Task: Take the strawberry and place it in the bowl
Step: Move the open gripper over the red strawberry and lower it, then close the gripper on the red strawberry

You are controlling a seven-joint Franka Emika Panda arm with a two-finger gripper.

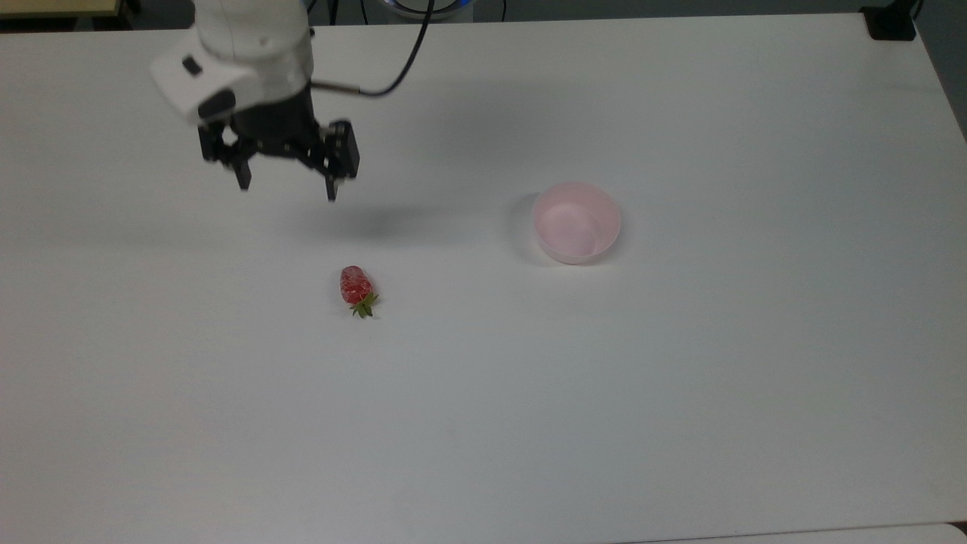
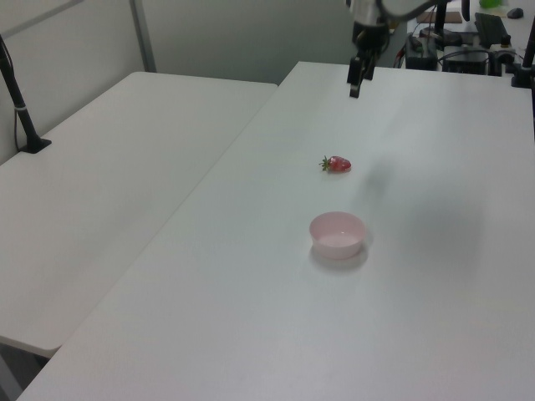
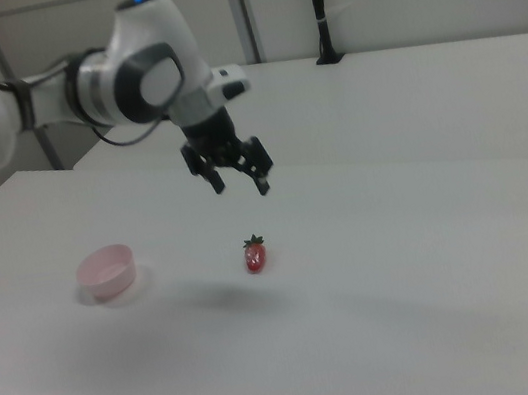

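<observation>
Hand [image 1: 288, 189] [image 3: 241, 187] [image 2: 354, 86] held high, pointing down — fingers [image 1: 331, 187] spread wide, nothing between them.

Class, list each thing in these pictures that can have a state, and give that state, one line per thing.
Strawberry: lying on its side on the table, not gripped.
Pink bowl: upright, empty.
Gripper: open, holding nothing, raised above the table.

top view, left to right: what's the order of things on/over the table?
claw → strawberry → bowl
</observation>
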